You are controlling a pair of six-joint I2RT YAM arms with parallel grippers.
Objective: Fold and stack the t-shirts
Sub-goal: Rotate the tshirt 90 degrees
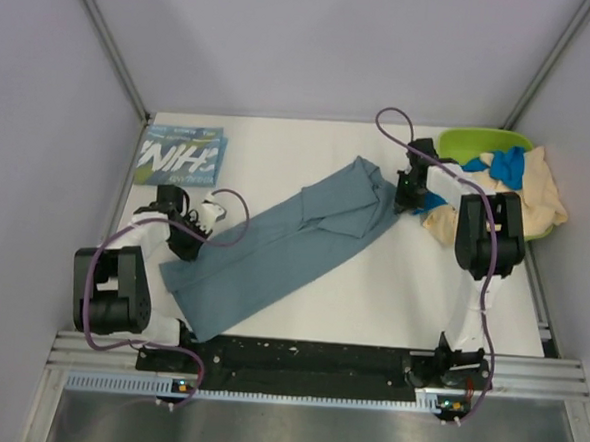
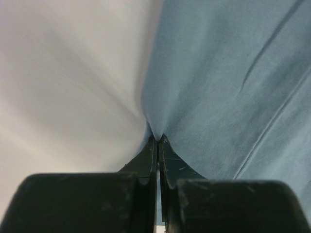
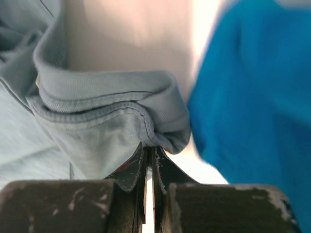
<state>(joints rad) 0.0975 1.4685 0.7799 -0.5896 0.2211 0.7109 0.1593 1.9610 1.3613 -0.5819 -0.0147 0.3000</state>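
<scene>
A dusty slate-blue t-shirt (image 1: 283, 245) lies stretched in a long diagonal band across the white table. My left gripper (image 1: 186, 236) is shut on its near-left edge; the left wrist view shows the cloth (image 2: 223, 82) pinched at the fingertips (image 2: 158, 138). At the far right end my right gripper (image 1: 409, 193) is shut on the shirt's hemmed edge (image 3: 116, 116). A folded teal t-shirt with white letters (image 1: 179, 156) rests at the back left. A bright blue shirt (image 1: 509, 166) and a cream-beige one (image 1: 547, 191) are heaped at the back right.
A lime-green tub (image 1: 475, 142) sits under the heap at the back right corner. Bright blue cloth (image 3: 252, 87) fills the right of the right wrist view. Grey walls enclose the table (image 1: 411, 288) on three sides.
</scene>
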